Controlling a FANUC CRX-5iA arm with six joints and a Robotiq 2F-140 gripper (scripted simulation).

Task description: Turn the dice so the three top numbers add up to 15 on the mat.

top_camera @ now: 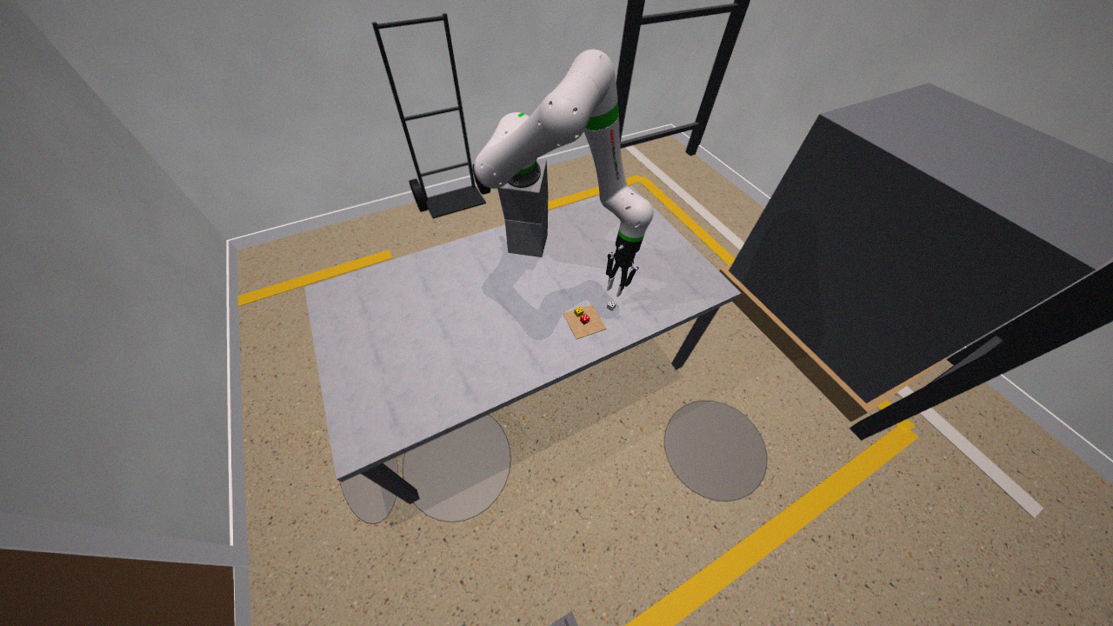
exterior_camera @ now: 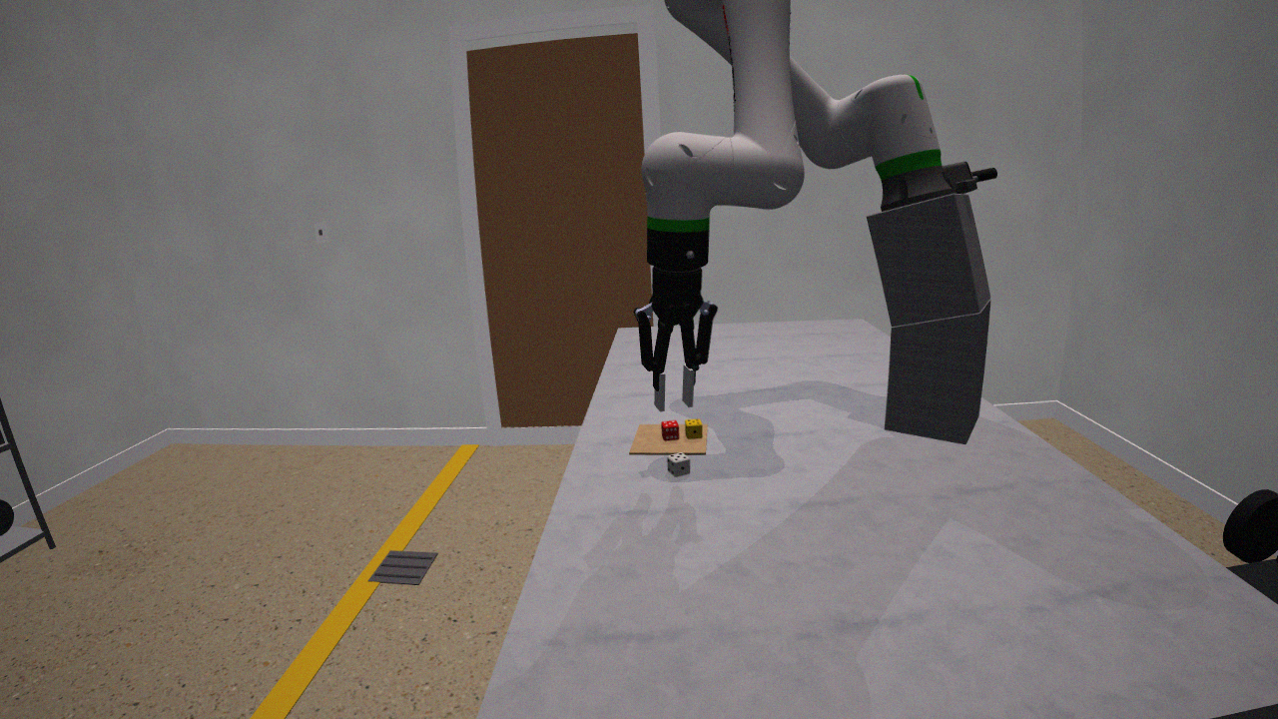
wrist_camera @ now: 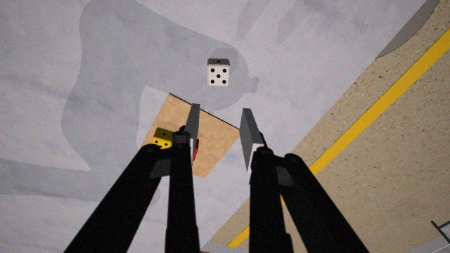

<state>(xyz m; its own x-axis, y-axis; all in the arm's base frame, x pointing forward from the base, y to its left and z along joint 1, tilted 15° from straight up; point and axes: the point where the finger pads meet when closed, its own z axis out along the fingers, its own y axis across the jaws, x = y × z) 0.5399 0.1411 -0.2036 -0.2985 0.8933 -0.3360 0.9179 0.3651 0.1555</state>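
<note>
A small tan mat (top_camera: 589, 328) (exterior_camera: 645, 441) (wrist_camera: 214, 137) lies on the grey table (top_camera: 436, 342) (exterior_camera: 804, 554) near its edge. A yellow die (top_camera: 578, 311) (exterior_camera: 693, 427) (wrist_camera: 162, 138) and a red die (top_camera: 584, 317) (exterior_camera: 669, 428) (wrist_camera: 197, 145) sit side by side on the mat; in the wrist view the left finger hides most of the red one. A white die (top_camera: 612, 304) (exterior_camera: 678, 463) (wrist_camera: 218, 74) lies on the bare table just off the mat, five up. My gripper (top_camera: 620, 286) (exterior_camera: 672, 399) (wrist_camera: 220, 118) points down, well above the dice, fingers a little apart and empty.
The arm's grey pedestal (top_camera: 525, 217) (exterior_camera: 934, 340) stands on the table behind the mat. The table edge runs close beside the mat. A big dark box (top_camera: 895, 233) stands off the table's end. A yellow floor line (wrist_camera: 380, 105) runs below.
</note>
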